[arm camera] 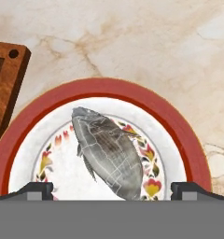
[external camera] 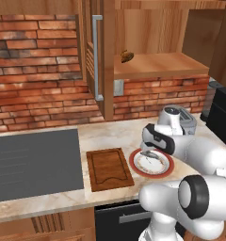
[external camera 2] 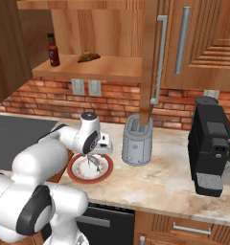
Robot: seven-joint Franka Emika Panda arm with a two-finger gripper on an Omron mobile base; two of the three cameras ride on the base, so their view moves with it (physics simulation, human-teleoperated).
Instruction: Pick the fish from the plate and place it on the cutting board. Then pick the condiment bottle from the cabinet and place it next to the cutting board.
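The pincer [arm camera: 112,189] hangs wide apart over the fish [arm camera: 109,151], which lies on the plate [arm camera: 174,123]. Better to drop straight down and close across its narrow body. One fish, one plate, one cutting board [external camera: 108,168] at nine o'clock, one bottle [external camera 2: 53,50] on the cabinet [external camera 2: 100,67] shelf.
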